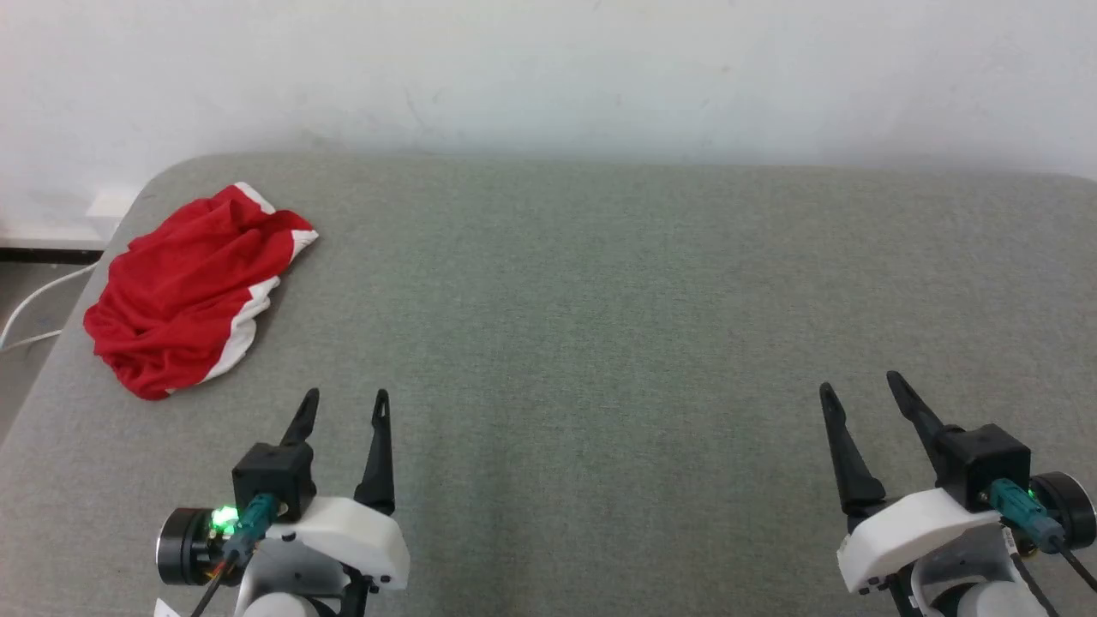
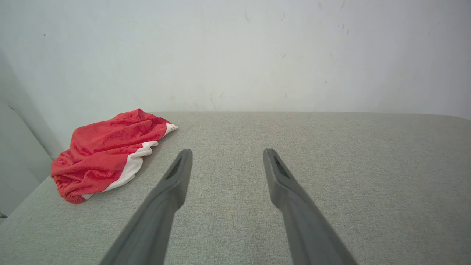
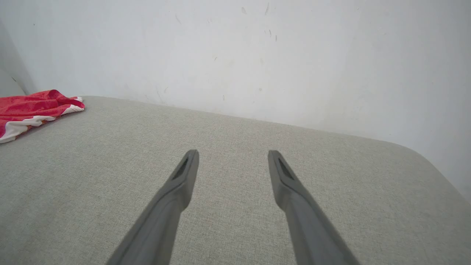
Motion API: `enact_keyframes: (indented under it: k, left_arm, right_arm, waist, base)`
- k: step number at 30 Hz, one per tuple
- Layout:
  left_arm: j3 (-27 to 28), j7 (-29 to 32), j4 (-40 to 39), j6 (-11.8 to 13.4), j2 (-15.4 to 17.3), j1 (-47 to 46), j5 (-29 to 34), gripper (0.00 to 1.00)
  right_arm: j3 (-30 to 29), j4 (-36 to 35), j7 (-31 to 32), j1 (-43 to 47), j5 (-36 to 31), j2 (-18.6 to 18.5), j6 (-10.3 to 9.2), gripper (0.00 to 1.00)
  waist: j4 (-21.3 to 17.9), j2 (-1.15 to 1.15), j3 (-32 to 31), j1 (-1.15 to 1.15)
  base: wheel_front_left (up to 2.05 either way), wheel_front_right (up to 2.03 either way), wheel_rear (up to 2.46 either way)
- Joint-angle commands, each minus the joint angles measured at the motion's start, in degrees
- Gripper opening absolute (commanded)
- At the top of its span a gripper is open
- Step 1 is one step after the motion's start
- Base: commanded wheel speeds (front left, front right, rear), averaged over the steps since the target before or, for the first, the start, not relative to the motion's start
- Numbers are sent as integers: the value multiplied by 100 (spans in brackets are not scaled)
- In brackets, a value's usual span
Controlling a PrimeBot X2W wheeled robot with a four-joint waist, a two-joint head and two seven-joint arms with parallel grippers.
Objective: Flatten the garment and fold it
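Observation:
The garment, bright red with white trim, lies crumpled in a heap near the far left corner of the grey padded table. It also shows at the left in the left wrist view and at the far left edge in the right wrist view. My left gripper hovers open near the front left, a short way in front of and to the right of the garment, holding nothing. My right gripper stands open at the front right, far from the garment, with nothing between its fingers.
A white wall rises right behind the table's far edge. The table's left edge runs close beside the garment, with a white cable on the floor beyond it. Bare grey fabric stretches across the middle and right.

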Motion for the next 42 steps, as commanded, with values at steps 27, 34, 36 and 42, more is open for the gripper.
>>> enact_keyframes:
  k: [27,34,36,42]
  left_arm:
    - [-155,-373,257,284,33,-213,-352,100]
    - [-181,-457,333,339,44,-236,-424,100]
    - [-188,-481,352,356,46,-244,-444,100]
    - [-203,-553,403,409,51,-258,-514,100]
  right_arm:
    - [-30,216,-359,-181,141,10,-4,100]
    - [-25,276,-434,-214,185,11,-5,100]
    - [-21,293,-458,-223,200,12,-5,100]
    - [-15,339,-528,-250,234,13,-6,100]
  waist:
    - [981,0,48,0]
    - [1210,0,45,0]
    - [1269,0,46,0]
    - [1429,0,60,0]
  base:
    - [0,0,0]
    - [0,0,0]
    - [0,0,0]
    - [0,0,0]
